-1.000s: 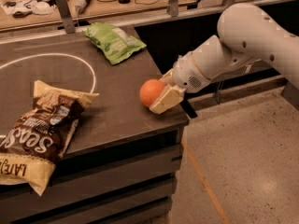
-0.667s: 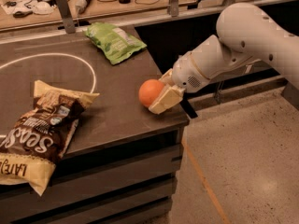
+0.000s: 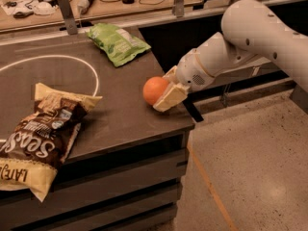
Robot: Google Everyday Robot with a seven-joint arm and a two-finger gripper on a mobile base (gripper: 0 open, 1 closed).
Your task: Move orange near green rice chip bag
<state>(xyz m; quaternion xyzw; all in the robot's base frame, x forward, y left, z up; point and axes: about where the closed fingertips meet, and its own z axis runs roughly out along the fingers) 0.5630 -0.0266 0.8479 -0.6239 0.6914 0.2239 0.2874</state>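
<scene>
Closest to the camera, a brown bag (image 3: 41, 134) of chips lies flat on the near left part of the table (image 3: 120, 124), and its bottom end droops over the front edge. The table is dark, with slatted panels down its front. To the right of it there's speckled floor (image 3: 250, 167) with a thin orange line (image 3: 207, 182) running across it.

A bit further in, at the table's right edge, is the orange (image 3: 155, 90). The gripper (image 3: 162, 91) is clamped on it from the right. One cream finger (image 3: 171, 96) sits under and in front of the fruit, and the other peeks out behind it, so the orange is pinched between them. It's either on the tabletop or just off it, honestly can't tell which. The white arm (image 3: 250, 32) comes in from the upper right, out past the table's side.

There's a white circle (image 3: 94, 76) marked on the left half of the tabletop, and the brown bag's top corner just reaches its line.

The green bag (image 3: 118, 42) lies flat near the table's far edge, well apart from the orange and further back. Behind that runs a wooden bench (image 3: 96, 8) with cables and small bits of gear on it, too small to identify.
</scene>
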